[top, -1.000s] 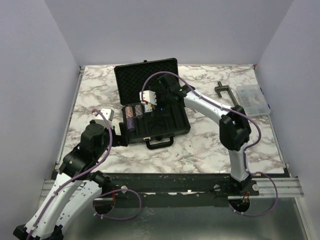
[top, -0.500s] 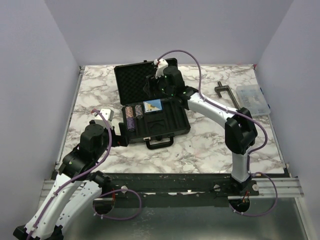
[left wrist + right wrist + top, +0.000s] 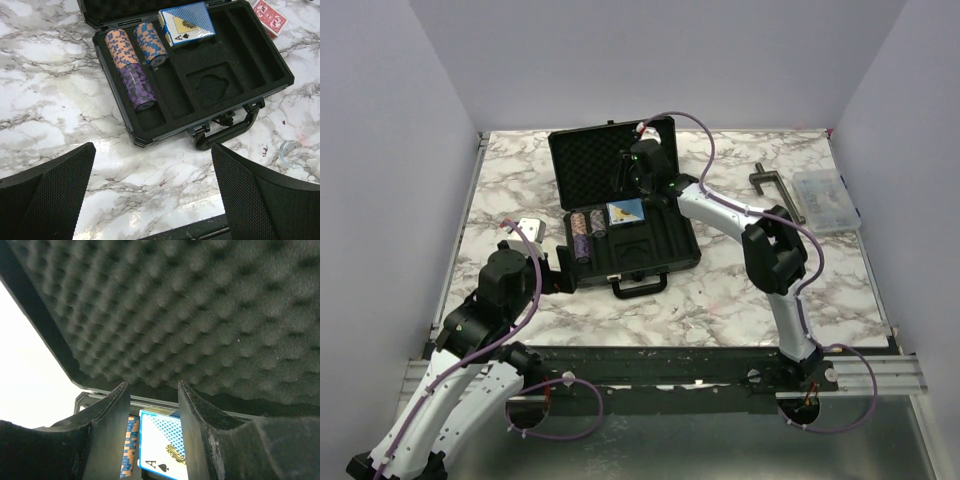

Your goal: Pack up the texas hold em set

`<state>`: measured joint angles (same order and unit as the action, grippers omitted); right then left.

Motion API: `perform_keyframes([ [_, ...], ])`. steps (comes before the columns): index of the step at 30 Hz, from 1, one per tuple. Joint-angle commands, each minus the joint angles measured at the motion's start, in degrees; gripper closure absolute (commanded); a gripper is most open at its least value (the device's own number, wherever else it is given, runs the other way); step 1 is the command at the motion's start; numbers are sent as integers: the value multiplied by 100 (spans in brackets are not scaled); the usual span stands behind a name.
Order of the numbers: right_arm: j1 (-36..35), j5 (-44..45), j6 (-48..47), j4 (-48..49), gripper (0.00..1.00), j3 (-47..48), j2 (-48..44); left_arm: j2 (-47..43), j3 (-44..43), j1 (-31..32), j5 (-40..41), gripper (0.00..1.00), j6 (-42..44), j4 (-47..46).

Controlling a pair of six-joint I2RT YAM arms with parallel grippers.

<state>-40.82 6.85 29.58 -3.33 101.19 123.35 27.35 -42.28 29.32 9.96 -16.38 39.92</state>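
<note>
You've got the grey-veined white marble tabletop point(image 3: 740, 290) with the black briefcase-style hard case point(image 3: 660, 248) lying open mid-table, its egg-crate foam lid point(image 3: 588, 168) raised on the far side and its handle point(image 3: 227, 131) toward the arms. Your right gripper point(image 3: 152, 385) sits close to the lid foam, jaws partly apart with nothing between them; the blue-backed card deck point(image 3: 165, 440) shows through the gap below. Your left gripper point(image 3: 152, 150) hovers off the case's near-left corner, jaws spread wide, empty. The clear plastic compartment box point(image 3: 825, 200) and dark T-shaped metal tool point(image 3: 775, 188) sit at right, well apart from the case. The blue deck is in a far tray pocket. Beside it lie the orange-and-blue chip stack point(image 3: 120, 47) and blue-and-orange chip stack point(image 3: 150, 42); the purple chip stack point(image 3: 140, 87) shares the orange one's slot. The red-backed card deck point(image 3: 269, 16) lies on the marble just beside the case's far right corner.
</note>
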Motion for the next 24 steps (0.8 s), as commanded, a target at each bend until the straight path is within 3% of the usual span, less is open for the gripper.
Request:
perform_keyframes([
  [1,-22,322,315,-275,54,178,218,-71,70,-14,103,2,82,-55],
  [10,-31,433,366,-894,57,390,575,-89,70,-10,68,2,80,-55],
  [24,-185,220,41,-1143,57,-178,358,-58,72,-12,85,2,83,-55],
])
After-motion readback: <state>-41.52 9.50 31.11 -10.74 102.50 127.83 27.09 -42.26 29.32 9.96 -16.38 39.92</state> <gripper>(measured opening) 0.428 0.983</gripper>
